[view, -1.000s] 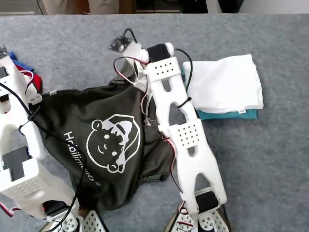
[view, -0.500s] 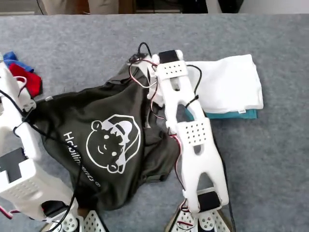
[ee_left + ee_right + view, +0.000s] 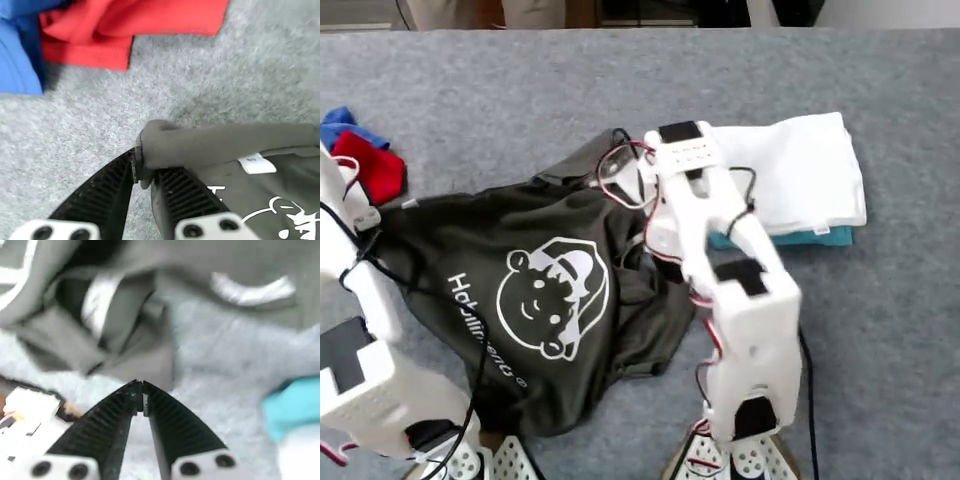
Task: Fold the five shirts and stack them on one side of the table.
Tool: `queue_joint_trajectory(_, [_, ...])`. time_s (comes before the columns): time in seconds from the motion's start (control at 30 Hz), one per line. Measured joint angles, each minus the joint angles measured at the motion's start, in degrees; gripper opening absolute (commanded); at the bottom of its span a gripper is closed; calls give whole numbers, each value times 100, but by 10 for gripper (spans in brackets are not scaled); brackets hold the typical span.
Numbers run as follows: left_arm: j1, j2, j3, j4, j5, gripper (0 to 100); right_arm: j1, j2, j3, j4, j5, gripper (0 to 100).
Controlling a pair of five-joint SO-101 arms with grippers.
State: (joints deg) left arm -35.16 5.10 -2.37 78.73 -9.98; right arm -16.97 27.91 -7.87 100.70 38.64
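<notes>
The left gripper (image 3: 144, 167) pinched the dark shirt's (image 3: 550, 300) hem near the table's (image 3: 470, 90) left edge. The right gripper (image 3: 140, 390) was closed and empty mid-table. Pulling from one side alone could have bunched the shirt.

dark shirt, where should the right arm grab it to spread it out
The dark shirt's rumpled right edge, nearest the white shirt, coming from that side: the left gripper clamps the opposite corner, so a pull there should spread it flat.

teal shirt (image 3: 800, 238) mostly under white shirt (image 3: 790, 180), blue shirt (image 3: 336, 121) cut off
</notes>
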Motion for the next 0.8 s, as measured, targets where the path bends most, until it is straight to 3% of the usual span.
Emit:
queue_joint_trajectory(0.23, [0, -387, 0, 0, -132, 18, -35, -1503, 686, -1354, -167, 1])
queue_joint_trajectory(0.37, [0, -404, 0, 0, -132, 18, -519, -1538, 712, -2259, -501, 1])
queue_joint_trajectory(0.5, [0, -404, 114, 0, -132, 18, -1046, -1116, 721, -3305, -730, 1])
queue_joint_trajectory(0.67, [18, -404, 554, 0, -132, 18, -1187, -193, 721, -4923, -1222, 1])
queue_joint_trajectory(0.8, [35, -404, 651, 0, -132, 18, -1187, 176, 615, -4949, -1398, 1])
